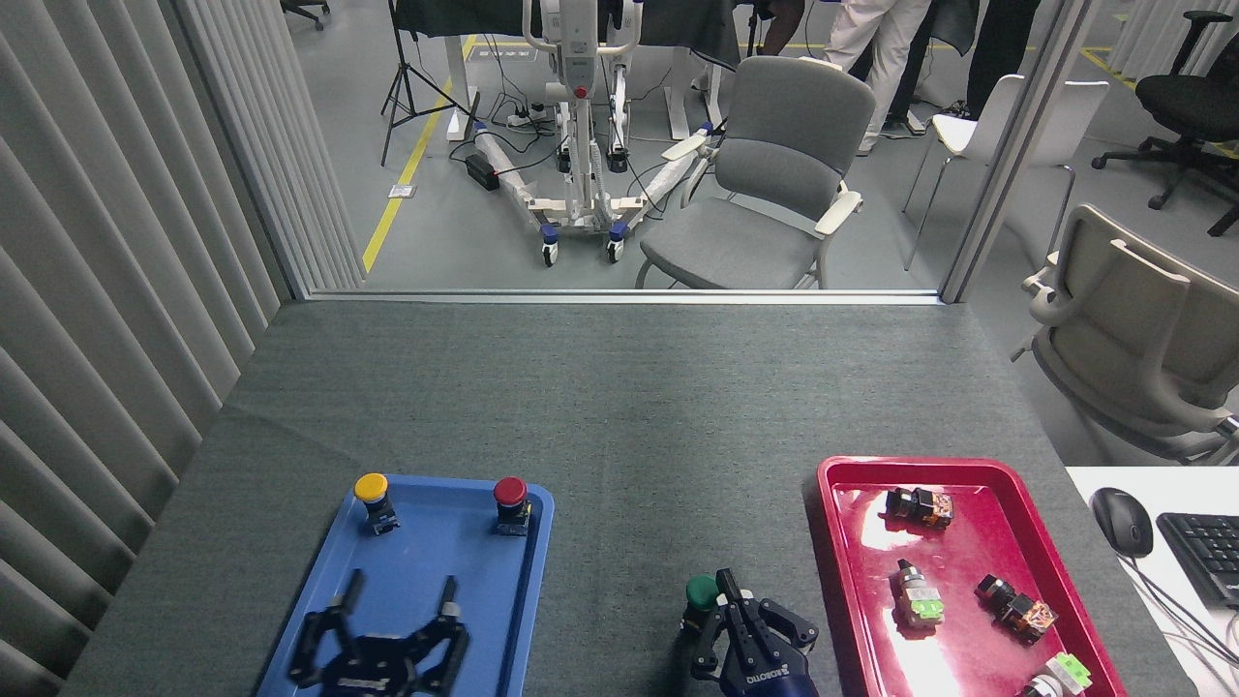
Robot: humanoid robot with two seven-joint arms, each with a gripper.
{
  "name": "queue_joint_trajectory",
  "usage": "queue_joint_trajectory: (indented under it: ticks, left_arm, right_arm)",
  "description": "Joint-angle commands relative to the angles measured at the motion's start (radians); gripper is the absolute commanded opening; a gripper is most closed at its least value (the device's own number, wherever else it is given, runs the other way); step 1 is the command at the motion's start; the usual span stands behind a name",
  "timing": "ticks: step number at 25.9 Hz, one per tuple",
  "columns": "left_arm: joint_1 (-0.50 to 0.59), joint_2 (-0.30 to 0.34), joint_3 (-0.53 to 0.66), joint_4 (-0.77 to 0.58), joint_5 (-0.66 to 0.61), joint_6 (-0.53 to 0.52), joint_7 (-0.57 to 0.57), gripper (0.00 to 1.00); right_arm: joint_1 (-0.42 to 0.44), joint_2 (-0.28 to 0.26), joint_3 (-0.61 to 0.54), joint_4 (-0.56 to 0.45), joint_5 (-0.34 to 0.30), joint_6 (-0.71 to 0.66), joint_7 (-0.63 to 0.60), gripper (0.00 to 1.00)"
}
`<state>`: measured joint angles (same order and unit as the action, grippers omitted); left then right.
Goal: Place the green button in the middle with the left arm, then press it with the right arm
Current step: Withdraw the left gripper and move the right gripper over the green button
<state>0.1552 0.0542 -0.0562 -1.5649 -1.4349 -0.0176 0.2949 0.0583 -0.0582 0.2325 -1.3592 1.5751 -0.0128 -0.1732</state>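
Two trays on desk, office clutter behind.
Blue tray holds yellow button and red button; red tray holds small parts; grey chair beyond.

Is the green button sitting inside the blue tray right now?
No, the green button stands on the grey table between the blue tray and the red tray, beside the right pincer.
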Motion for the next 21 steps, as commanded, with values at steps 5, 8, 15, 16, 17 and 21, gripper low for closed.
queue_joint_trajectory:
  ticks: [5, 8, 15, 16, 17, 21]
  left_arm:
    - [0.063, 0.000, 0.141, -0.055, 0.001, 0.010, -0.013, 1.00]
    - [0.063, 0.000, 0.141, -0.055, 0.001, 0.008, -0.013, 1.00]
    - [0.066, 0.007, 0.141, -0.053, 0.001, 0.001, -0.014, 1.00]
    - [0.066, 0.007, 0.141, -0.052, 0.001, 0.002, -0.014, 1.00]
    - [0.067, 0.006, 0.141, -0.049, 0.002, 0.002, -0.013, 1.00]
    - [0.056, 0.007, 0.142, -0.030, 0.002, -0.004, -0.014, 1.00]
  right_arm:
    - [-0.011, -0.003, 0.008, 0.074, -0.001, -0.006, 0.001, 0.00]
    - [-0.011, -0.005, 0.008, 0.075, -0.004, -0.004, 0.001, 0.00]
    - [-0.011, 0.003, 0.010, -0.027, -0.041, 0.043, -0.161, 0.35]
    - [-0.009, 0.003, 0.010, -0.040, -0.053, 0.057, -0.192, 0.60]
    - [-0.009, 0.003, 0.008, -0.044, -0.067, 0.066, -0.204, 0.76]
    - [-0.006, -0.008, -0.004, -0.044, -0.089, 0.068, -0.201, 0.91]
